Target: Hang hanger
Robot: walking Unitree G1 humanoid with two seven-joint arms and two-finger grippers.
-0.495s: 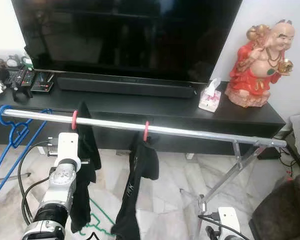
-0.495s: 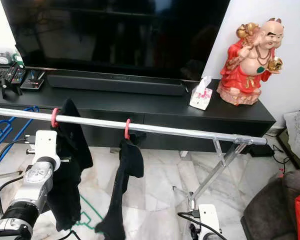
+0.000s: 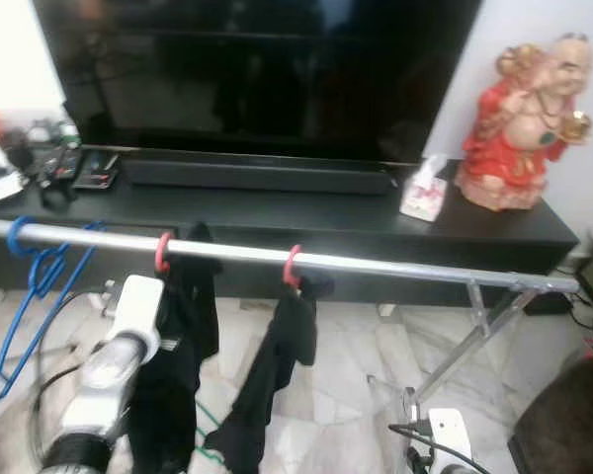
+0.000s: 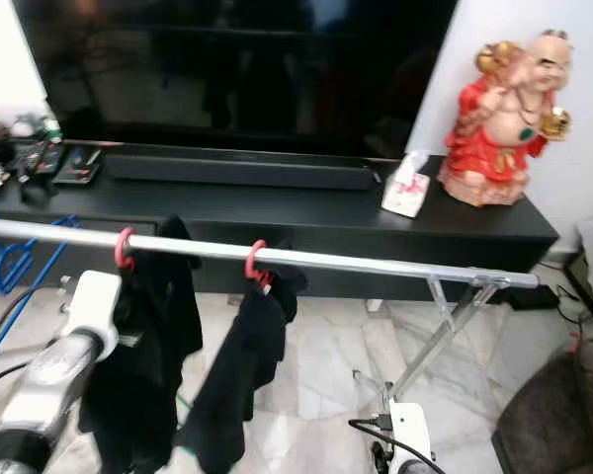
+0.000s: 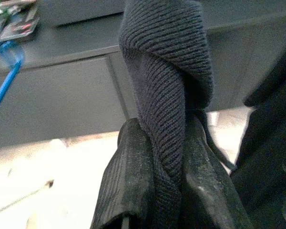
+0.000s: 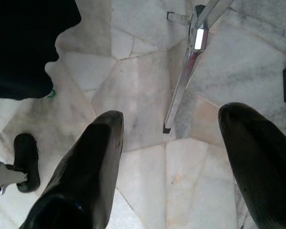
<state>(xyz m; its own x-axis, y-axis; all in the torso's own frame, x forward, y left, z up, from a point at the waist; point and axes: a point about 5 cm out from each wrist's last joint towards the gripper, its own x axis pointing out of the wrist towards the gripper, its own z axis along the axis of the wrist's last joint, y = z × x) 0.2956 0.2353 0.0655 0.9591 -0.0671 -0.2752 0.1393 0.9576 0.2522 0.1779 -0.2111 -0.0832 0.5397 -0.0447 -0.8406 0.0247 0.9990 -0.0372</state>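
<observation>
A silver clothes rail (image 3: pixel 395 267) crosses in front of me. Two red hangers hook over it, one (image 3: pixel 163 252) carrying a black garment (image 3: pixel 183 365), the other (image 3: pixel 292 265) carrying a second black garment (image 3: pixel 277 360). A blue hanger (image 3: pixel 35 281) hangs bare at the rail's left end. My left arm (image 3: pixel 119 346) reaches up beside the first garment. In the left wrist view my left gripper (image 5: pixel 162 138) is shut on a twisted fold of dark knit fabric (image 5: pixel 169 71). My right gripper (image 6: pixel 169 119) hangs low and open over the marble floor, with nothing between its fingers.
Behind the rail stands a black TV console (image 3: pixel 277 212) with a television, a tissue box (image 3: pixel 422 197) and a red statue (image 3: pixel 524 123). The rack's folding leg (image 3: pixel 474 336) slants down on the right. A green hanger (image 3: pixel 208 427) lies on the floor.
The whole picture has shifted a little and become blurred, so the camera has moved. My left arm stays at the first black garment; the right arm still hangs low.
</observation>
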